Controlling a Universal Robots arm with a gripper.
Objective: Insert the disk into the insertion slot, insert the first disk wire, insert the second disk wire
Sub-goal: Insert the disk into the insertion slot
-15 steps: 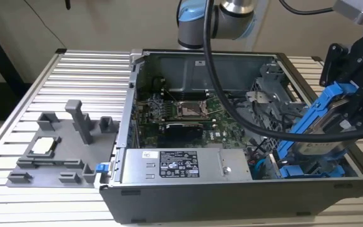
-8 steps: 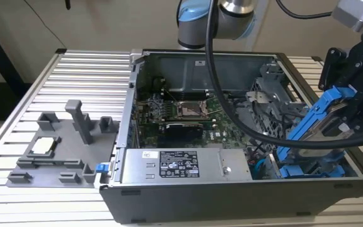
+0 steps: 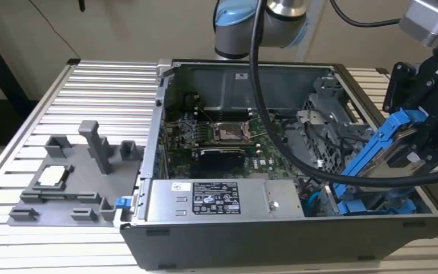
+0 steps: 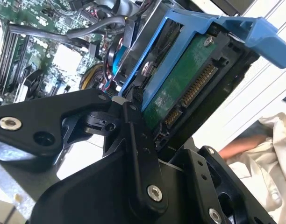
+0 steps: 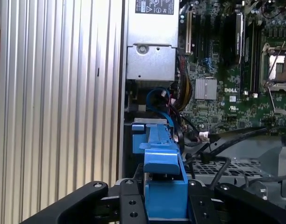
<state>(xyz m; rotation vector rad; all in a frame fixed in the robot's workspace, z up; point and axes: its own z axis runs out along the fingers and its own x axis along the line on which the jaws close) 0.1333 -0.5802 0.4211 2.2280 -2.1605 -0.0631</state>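
Tilting steeply, the disk (image 3: 380, 144) is held by the gripper (image 3: 414, 145) at the exterior view's right side of the open computer case (image 3: 280, 242). The black fingers (image 4: 133, 140) are clamped on the two faces of the disk, whose bright blue carrier frame is seen edge-on between them in the first wrist view (image 5: 160, 158). In the second wrist view the green circuit board and the row of connector contacts on the underside of the disk (image 4: 189, 79) are turned toward the camera.

The upper end of the disk is raised above the case wall, while its lower end is brought down close to the insertion slot (image 3: 367, 204), the blue-edged bay of the grey perforated drive cage (image 3: 324, 142). Whether the lower end has been entered into the bay cannot be told.

Beside the cage, the motherboard (image 3: 227, 134) is laid flat in the case, and the grey power-supply box (image 3: 211, 200) is set along the near wall. A blue cable (image 5: 155, 97) is looped next to that box. A grey fixture (image 3: 74, 182) is placed on the slatted worktop (image 3: 105, 80), well apart from the gripper.
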